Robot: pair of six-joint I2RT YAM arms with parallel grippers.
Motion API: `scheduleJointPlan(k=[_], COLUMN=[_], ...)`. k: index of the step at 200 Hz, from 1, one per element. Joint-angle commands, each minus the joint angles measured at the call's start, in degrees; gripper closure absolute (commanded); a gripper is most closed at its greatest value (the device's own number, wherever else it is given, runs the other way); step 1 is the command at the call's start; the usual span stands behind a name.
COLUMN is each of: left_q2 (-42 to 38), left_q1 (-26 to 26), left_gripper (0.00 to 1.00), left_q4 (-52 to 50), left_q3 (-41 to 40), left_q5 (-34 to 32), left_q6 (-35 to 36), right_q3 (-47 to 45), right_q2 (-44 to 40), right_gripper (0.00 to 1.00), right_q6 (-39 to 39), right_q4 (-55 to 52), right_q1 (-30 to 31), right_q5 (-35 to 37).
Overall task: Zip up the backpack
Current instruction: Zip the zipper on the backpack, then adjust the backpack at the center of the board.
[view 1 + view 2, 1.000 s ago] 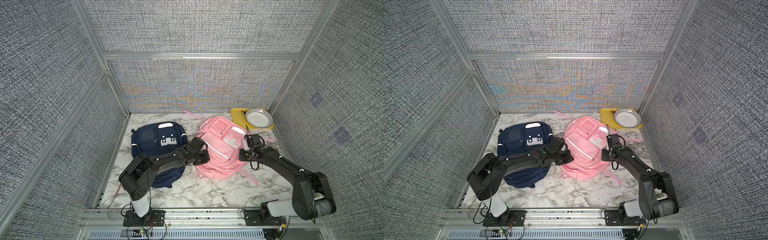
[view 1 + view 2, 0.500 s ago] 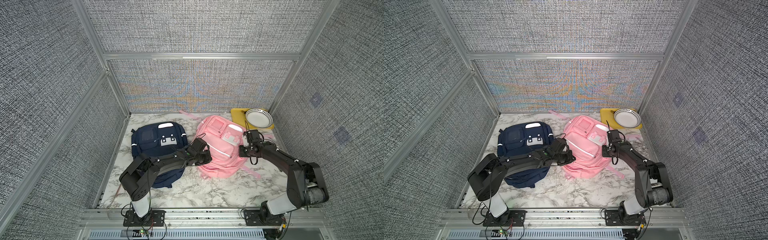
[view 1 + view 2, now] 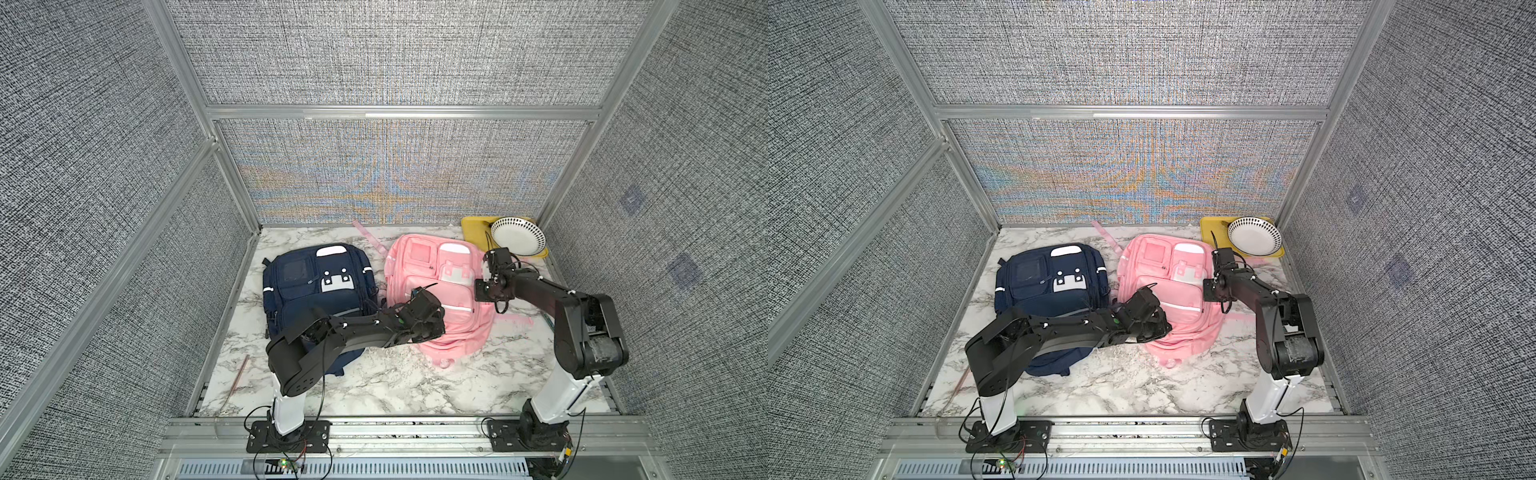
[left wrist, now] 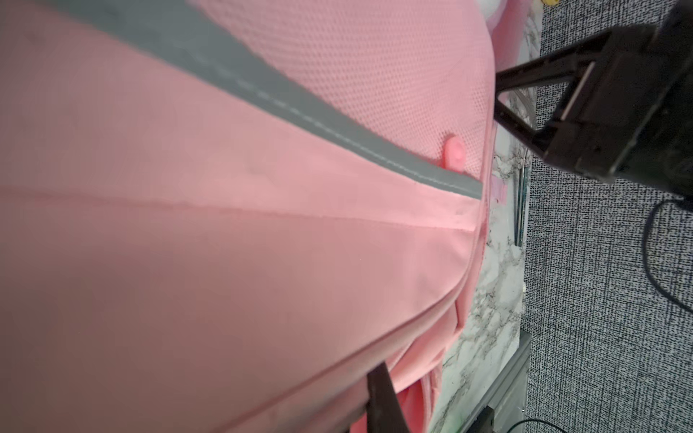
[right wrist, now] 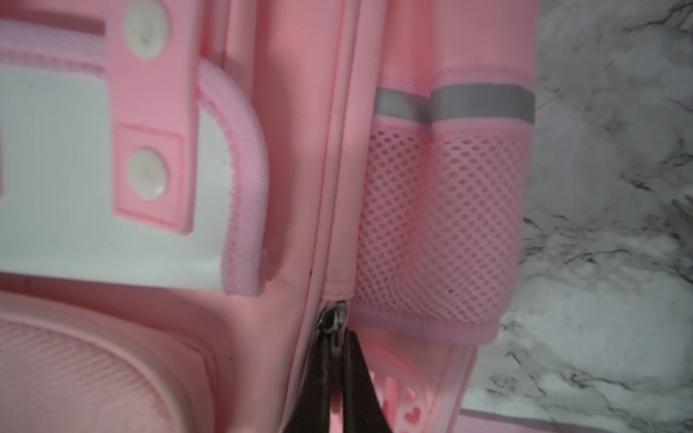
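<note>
- Right wrist view: the right gripper [image 5: 336,343] is clenched on the pink zipper pull [image 5: 335,361], just below the metal slider [image 5: 333,318], which sits at the lower corner of the mesh side pocket [image 5: 438,225].
- The pink backpack [image 3: 457,307] lies flat on the marble table [image 3: 415,386], beside a navy backpack [image 3: 307,291], with its top toward me.
- The left gripper [image 3: 434,328] is closed at the pack's top corner; from its wrist view I judge it is pinching fabric there.
- I see the thin pull slipping out of my pinch if I tug off the line of the track.
- A flap covers the track ahead of the slider, so cloth could snag in it. I can't tell how much zip is open.
- If the left hold gives, the whole pack would drag instead of zipping, toward the yellow tray [image 3: 473,232].
- The tray holds a white bowl [image 3: 517,237], which looks empty. The mesh pocket looks empty too.
</note>
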Motion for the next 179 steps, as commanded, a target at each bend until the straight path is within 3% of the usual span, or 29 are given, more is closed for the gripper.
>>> scheduleJointPlan(k=[1, 28, 48, 82, 128, 179], left_q2=[1.51, 2.94, 2.86, -1.01, -9.77, -14.08], left_q1=[-1.9, -2.65, -2.76, -2.43, 2.55, 14.17], left_gripper=[1.0, 0.94, 0.78, 0.63, 0.57, 0.51], left_q4=[-2.81, -2.86, -4.14, -13.14, -24.63, -29.44], left_q3=[1.93, 4.32, 5.45, 6.97, 6.2, 3.96], left_q5=[9.19, 10.05, 10.36, 5.08, -4.61, -10.01], left_q6=[1.21, 1.0, 2.1, 7.96, 14.21, 18.88], right_q3=[2.54, 6.06, 7.8, 8.14, 6.02, -0.95], right_q2=[1.95, 4.18, 5.04, 3.78, -2.49, -9.43], right_gripper=[1.0, 1.0, 1.0, 1.0, 0.7, 0.57], right_q6=[-0.18, -0.97, -1.68, -2.18, -0.99, 2.13], right_q4=[9.57, 9.04, 8.61, 7.63, 5.42, 5.21], right_q1=[-0.4, -1.6, -2.44, -3.36, -3.34, -1.88], right_q5=[1.01, 0.56, 0.5, -0.88, -5.9, -8.29])
